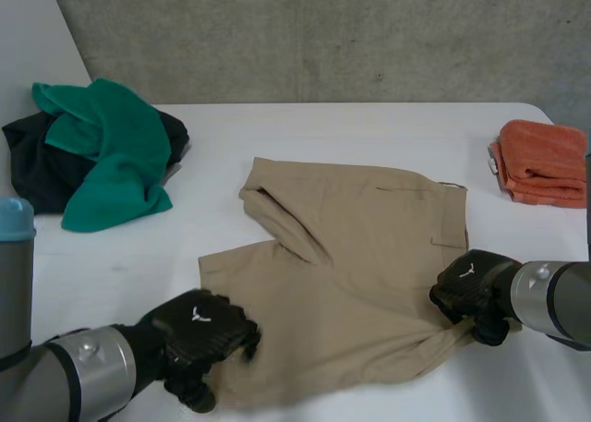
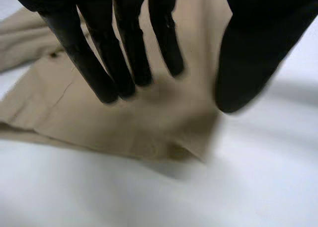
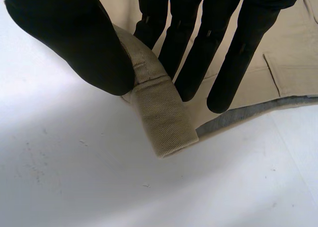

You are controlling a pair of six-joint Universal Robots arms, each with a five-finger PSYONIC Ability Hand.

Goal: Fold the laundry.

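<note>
Since your right robot hand (image 1: 476, 288) pinches just a fold at 4 o'clock while your left robot hand (image 1: 199, 334) lies spread at 7 o'clock, the tan shorts (image 1: 360, 256) centred on the bench (image 1: 323, 131) may lift crooked.

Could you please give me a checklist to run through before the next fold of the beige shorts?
1. Pinch of the right robot hand on the waistband corner of the shorts: ok.
2. Grip of the left robot hand on the near left corner: not ok, its fingers are straight over the cloth.
3. Cloth lying flat: not ok, one leg is folded over at the far left.
4. The orange towel and teal cloth lie apart from the shorts: ok.
</note>
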